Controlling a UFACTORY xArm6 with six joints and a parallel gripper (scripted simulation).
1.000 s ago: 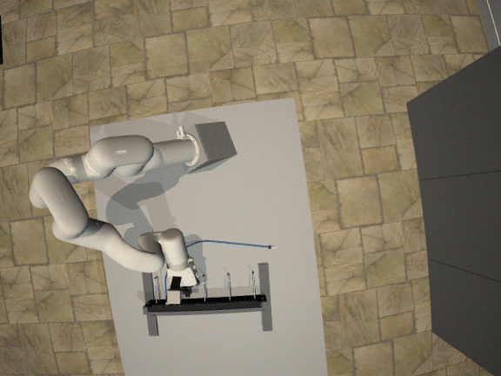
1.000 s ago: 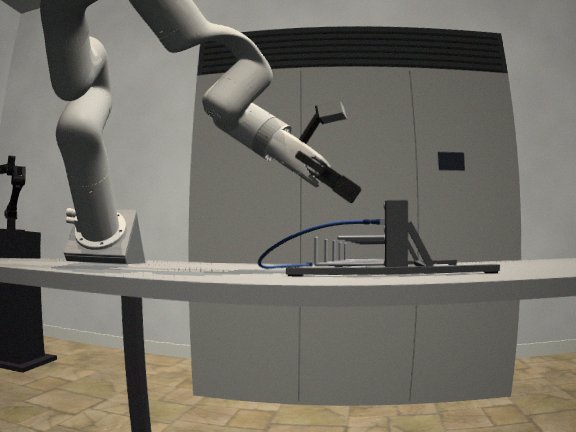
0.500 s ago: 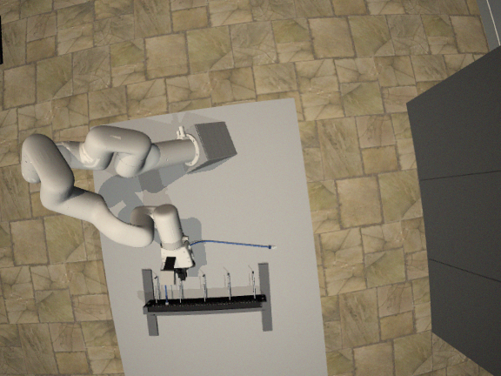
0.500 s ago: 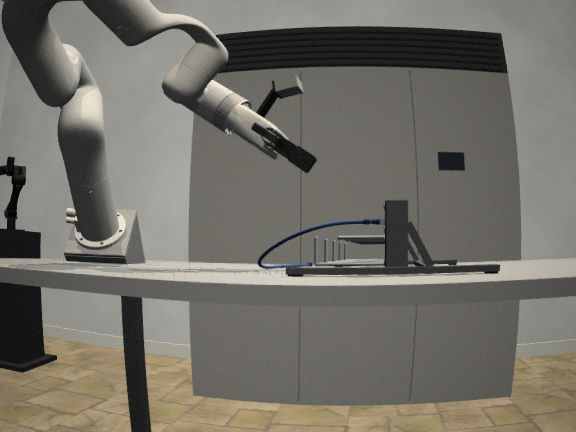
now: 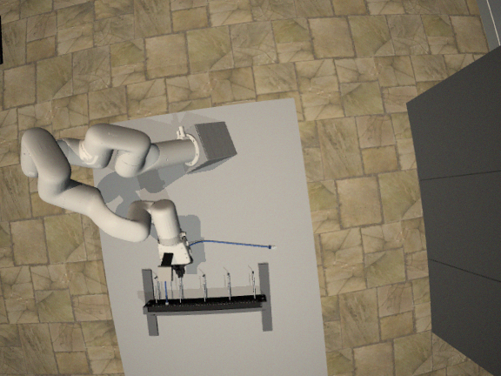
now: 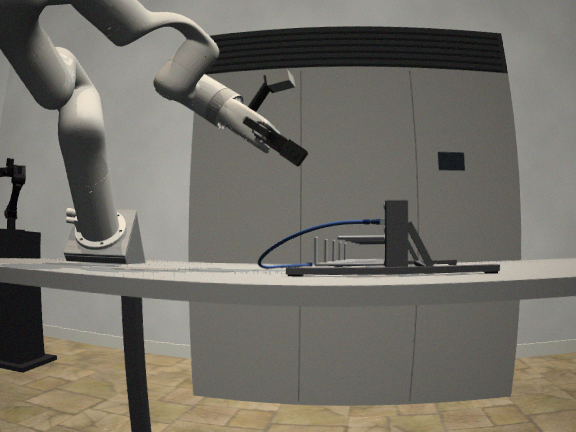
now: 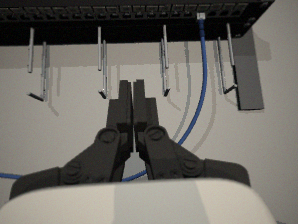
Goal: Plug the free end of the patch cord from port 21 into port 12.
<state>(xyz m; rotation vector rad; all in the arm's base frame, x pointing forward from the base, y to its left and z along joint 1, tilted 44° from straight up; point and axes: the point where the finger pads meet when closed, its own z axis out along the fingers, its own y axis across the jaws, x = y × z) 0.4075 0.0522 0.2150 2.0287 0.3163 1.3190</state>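
While the xArm's base (image 5: 216,141) sits at the far end of the grey table (image 5: 278,183) from the rack, its white links fold out over the table's left edge and come back in, ending above the rack's near side. Measured from the rack (image 5: 264,296), the gripper (image 5: 178,273) hangs over the left portion, just short of the dark patch panel (image 5: 204,303), pitched down toward it and well above it in the exterior view. Its two black fingers are almost together with nothing between them — the wrist view shows a narrow gap between them.

In front of the panel, a row of thin metal cable-management rods sticks out between the rack's two grey uprights. Near the rack's left upright (image 5: 150,300), the blue patch cord (image 7: 201,95) is plugged into one port; the number plates are too small to read. From there the cord runs away from the panel, loops down onto the table and passes under the gripper. It then stretches to the right, parallel to the rack and well apart from it. Its free end — a small pale plug (image 5: 272,247) — lies on the table beyond the rack's right upright, near the table's right edge.
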